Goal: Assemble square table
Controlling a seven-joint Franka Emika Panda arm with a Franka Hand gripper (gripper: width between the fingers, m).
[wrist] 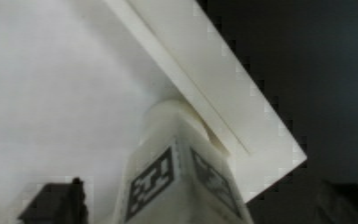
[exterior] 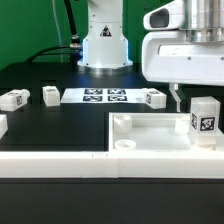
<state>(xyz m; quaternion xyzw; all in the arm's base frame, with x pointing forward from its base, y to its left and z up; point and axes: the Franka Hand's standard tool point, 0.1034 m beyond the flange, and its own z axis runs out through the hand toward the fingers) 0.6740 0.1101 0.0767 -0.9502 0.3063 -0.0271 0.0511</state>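
The white square tabletop (exterior: pixel 150 135) lies at the exterior view's right, its raised rim up. One white tagged leg (exterior: pixel 203 121) stands upright in its right corner. My gripper (exterior: pixel 198 104) hangs over that leg, one finger (exterior: pixel 178 98) showing just left of it with a gap. In the wrist view the leg (wrist: pixel 172 180) stands between the jaws of my gripper (wrist: pixel 176 208), with a dark finger (wrist: pixel 59 203) apart from its side, so the gripper is open around it. The tabletop floor (wrist: pixel 69 90) and rim (wrist: pixel 220 90) run behind it.
Three loose legs (exterior: pixel 14 99) (exterior: pixel 50 95) (exterior: pixel 155 97) lie along the back of the black table, beside the marker board (exterior: pixel 105 96). Another white part (exterior: pixel 2 125) shows at the left edge. The long white border wall (exterior: pixel 90 170) runs across the front. The robot base (exterior: pixel 105 40) stands behind.
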